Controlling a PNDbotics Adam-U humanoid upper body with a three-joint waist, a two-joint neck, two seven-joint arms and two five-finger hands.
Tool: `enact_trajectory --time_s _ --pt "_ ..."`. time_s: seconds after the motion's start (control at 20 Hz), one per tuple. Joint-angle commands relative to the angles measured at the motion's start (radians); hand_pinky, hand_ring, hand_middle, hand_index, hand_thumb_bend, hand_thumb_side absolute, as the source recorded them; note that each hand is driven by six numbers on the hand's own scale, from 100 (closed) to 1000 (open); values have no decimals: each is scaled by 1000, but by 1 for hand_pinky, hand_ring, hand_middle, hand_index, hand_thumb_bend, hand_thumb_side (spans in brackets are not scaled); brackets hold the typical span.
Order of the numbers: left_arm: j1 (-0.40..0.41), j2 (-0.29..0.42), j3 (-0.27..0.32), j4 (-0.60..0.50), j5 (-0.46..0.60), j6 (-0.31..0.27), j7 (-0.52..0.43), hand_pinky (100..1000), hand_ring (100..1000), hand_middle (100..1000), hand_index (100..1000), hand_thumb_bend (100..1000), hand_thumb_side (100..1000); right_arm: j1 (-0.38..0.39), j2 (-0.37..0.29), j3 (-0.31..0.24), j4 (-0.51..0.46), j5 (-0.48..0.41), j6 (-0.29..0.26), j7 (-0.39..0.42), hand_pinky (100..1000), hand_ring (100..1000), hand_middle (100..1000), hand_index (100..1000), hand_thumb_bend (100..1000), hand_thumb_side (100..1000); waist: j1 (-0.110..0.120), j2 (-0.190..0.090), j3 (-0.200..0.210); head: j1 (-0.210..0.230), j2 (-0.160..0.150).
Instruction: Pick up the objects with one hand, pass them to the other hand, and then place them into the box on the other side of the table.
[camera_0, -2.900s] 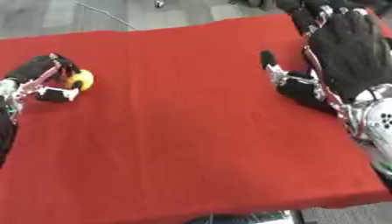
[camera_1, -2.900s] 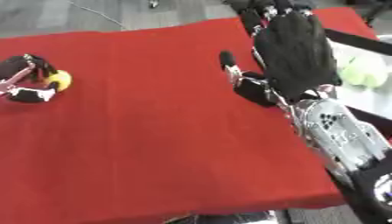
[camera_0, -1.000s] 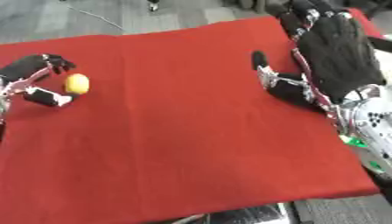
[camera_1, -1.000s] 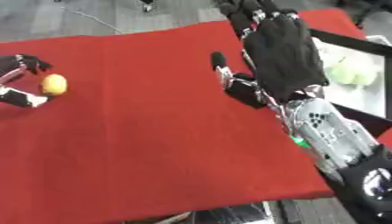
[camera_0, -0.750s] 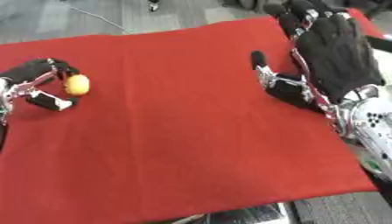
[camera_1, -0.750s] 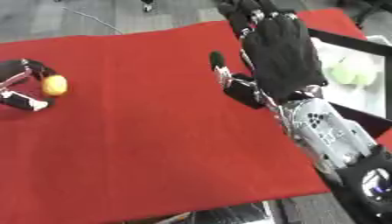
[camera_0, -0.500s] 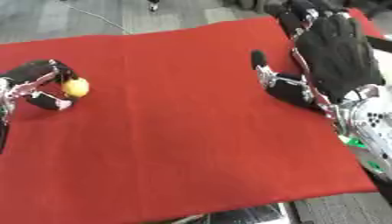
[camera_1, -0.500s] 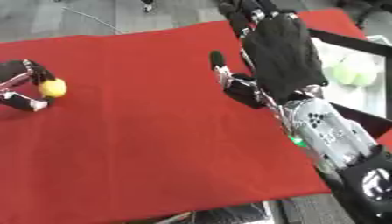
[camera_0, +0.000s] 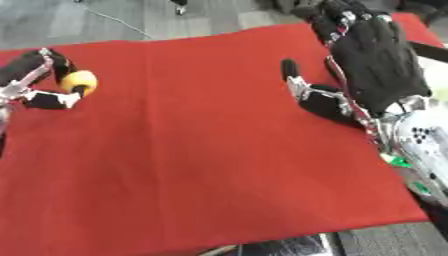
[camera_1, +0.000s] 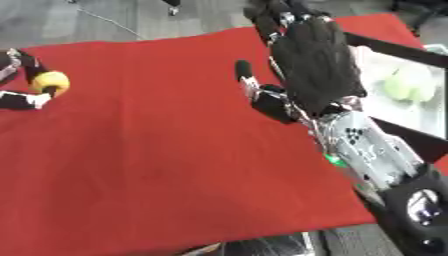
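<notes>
Round yellow object (camera_0: 79, 81) pinched by left hand (camera_0: 39, 80); right hand (camera_0: 367, 65) spread flat.

No readable text, labels or numbers anywhere.

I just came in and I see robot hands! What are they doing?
The robot's left hand is at the left edge of the red cloth, its fingers curled round a small yellow ball. Its right hand waits open over the right side, palm down and holding nothing. Beside it, on the table's right side, is a box with something pale green inside. The ball has not been passed across yet.
</notes>
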Motion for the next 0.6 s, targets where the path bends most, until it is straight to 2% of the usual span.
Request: enact_trajectory --time_s 0.05,0.2,0.3,0.45,0.55,0.6 --pt "16 44 -84 -145 218 -43 -113 665 377 322 530 100 274 -13 -35 6 -21 -4 -17 31 445 770 705 861 319 381 6 -27 14 -22 -3" --pt "62 34 -182 -294 486 -46 -315 671 374 318 526 100 274 -22 -44 20 -21 -4 -41 75 514 793 754 887 404 392 12 -34 36 -43 -3" --pt "80 20 -236 -376 658 -46 -476 674 375 319 527 100 272 -31 -47 32 -21 -13 -54 115 638 816 794 908 448 404 12 -38 49 -52 -3" --pt "82 -20 -296 -449 869 -35 -704 677 375 319 525 100 272 -44 -42 45 -21 -30 -64 156 636 818 799 911 464 393 9 -41 61 -60 -3" --pt "72 -42 -309 -476 972 6 -840 679 374 318 524 100 272 -52 -36 54 -21 -39 -67 168 634 817 799 911 466 388 6 -41 68 -64 -3" --pt "65 -57 -319 -488 1006 28 -876 681 374 317 523 100 273 -56 -32 58 -21 -43 -68 173 622 815 797 911 466 381 4 -40 71 -65 -3"
